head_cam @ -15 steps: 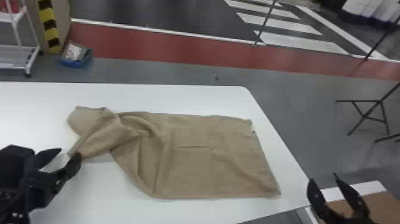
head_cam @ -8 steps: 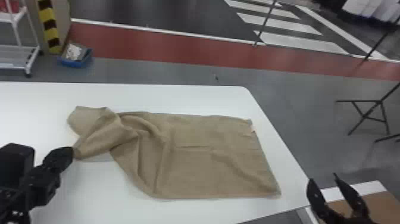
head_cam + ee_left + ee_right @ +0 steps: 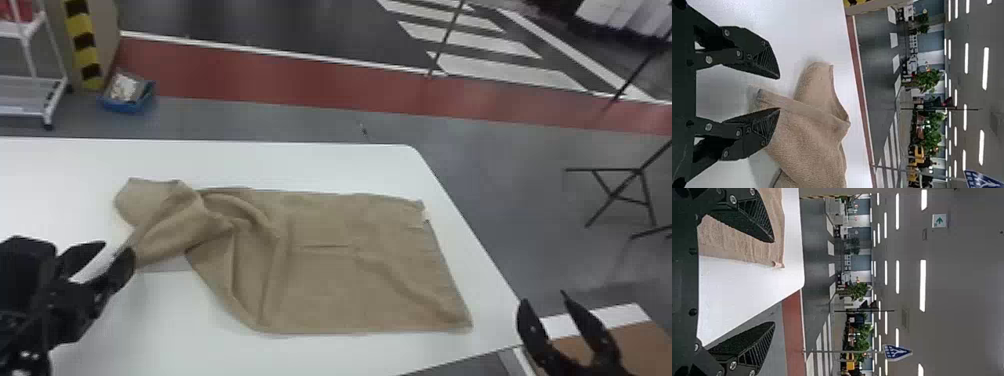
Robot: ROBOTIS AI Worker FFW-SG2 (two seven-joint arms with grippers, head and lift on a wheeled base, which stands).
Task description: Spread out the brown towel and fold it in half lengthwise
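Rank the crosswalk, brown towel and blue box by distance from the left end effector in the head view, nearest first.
1. Brown towel: on the table, beside the left end effector.
2. Blue box: on the floor beyond the table, left.
3. Crosswalk: farther floor, right.

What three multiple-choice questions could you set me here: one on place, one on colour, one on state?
1. Which gripper is nearest the bunched end of the brown towel?
A) left
B) right

2. What colour is the bin on the floor?
A) green
B) yellow
C) blue

3. How are the right gripper's fingers?
A) pressed together
B) spread apart
C) closed on the towel

Key:
1 A: folds heap up beside the left gripper.
2 C: its sides are blue.
3 B: a wide gap separates them.
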